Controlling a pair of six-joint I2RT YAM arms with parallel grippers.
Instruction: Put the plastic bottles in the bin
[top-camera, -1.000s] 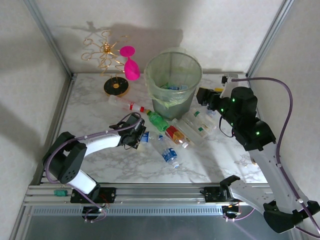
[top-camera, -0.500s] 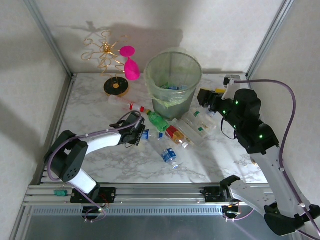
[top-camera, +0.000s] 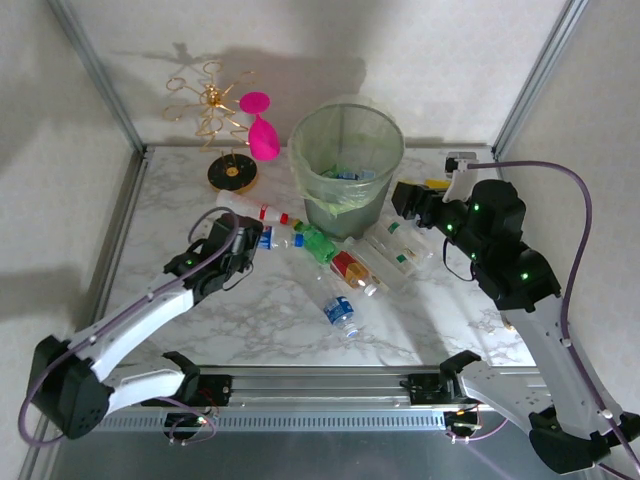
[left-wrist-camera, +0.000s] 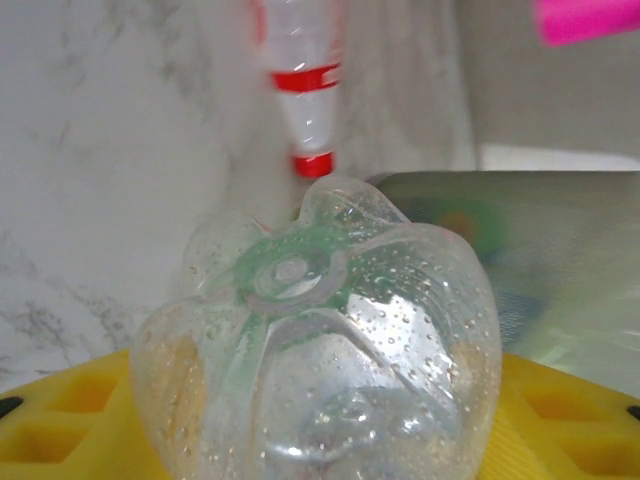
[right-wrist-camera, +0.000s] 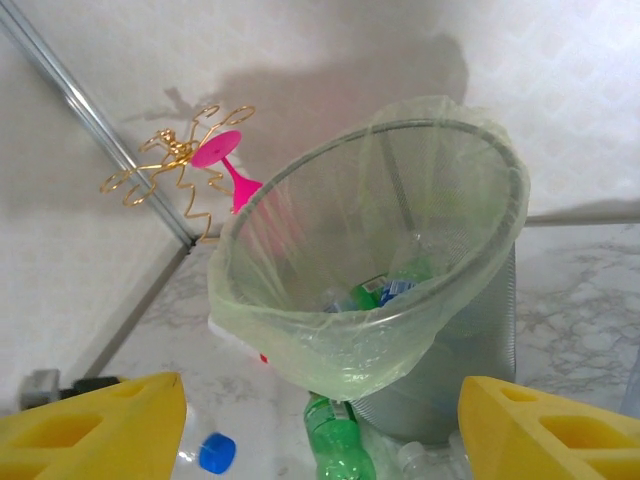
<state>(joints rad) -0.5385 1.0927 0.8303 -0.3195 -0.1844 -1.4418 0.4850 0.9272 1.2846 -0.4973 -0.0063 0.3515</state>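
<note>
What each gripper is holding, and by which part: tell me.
Left gripper holds a clear bottle by its lower body, near the base. Right gripper holds nothing, jaws open.

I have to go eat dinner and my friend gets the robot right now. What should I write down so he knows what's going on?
Left gripper: jaws closed on a clear bottle, front-left of the bin.
Right gripper: jaws open, empty, by the bin's right side.
Done: a few binned bottles lie inside.
Left: drop the held one in, then collect those on the table: red-labelled bottle, green bottle, orange bottle, blue-labelled bottle, and clear ones front-right of the bin.
</note>
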